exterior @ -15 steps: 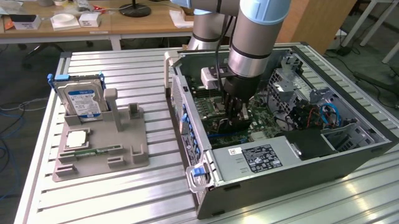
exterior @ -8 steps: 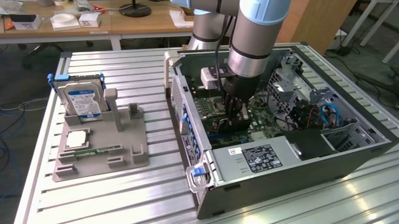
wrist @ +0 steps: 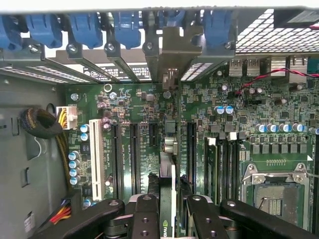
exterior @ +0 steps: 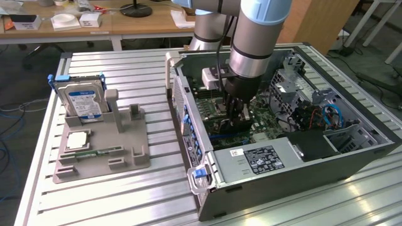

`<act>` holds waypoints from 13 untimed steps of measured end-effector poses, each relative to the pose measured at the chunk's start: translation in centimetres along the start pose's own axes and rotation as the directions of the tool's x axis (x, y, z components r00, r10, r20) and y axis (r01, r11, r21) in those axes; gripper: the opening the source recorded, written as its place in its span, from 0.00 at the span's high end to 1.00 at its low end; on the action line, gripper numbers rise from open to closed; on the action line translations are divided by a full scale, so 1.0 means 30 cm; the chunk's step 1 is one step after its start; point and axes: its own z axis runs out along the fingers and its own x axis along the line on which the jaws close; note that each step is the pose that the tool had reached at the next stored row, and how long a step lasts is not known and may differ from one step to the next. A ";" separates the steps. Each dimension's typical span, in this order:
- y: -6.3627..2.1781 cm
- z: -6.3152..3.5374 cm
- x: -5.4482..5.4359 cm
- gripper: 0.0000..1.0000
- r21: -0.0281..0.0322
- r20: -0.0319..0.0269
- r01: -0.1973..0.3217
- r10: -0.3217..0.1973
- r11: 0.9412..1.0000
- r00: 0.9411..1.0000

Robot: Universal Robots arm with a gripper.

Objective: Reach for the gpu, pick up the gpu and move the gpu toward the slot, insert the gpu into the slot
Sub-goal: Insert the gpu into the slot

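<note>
Wrist view: end effector clamped on the gpu, held edge-on directly above the slot, long axes aligned.

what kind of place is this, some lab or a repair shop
Probably a robotics lab set up for PC assembly trials: an aluminium-slat workbench holds an opened computer case, a grey fixture tray with a hard drive, and desks behind.

The grey-and-blue jointed robot arm is held near vertical, wrist pointed downward. The black two-fingered gripper is seen closed upon a thin card edge.
</note>
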 end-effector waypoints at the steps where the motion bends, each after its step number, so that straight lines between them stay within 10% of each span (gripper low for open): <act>1: 0.000 0.002 0.000 0.74 0.000 0.000 0.000 0.000 1.000 1.000; 13: 0.000 0.012 0.000 0.74 0.000 0.000 0.000 0.000 1.000 1.000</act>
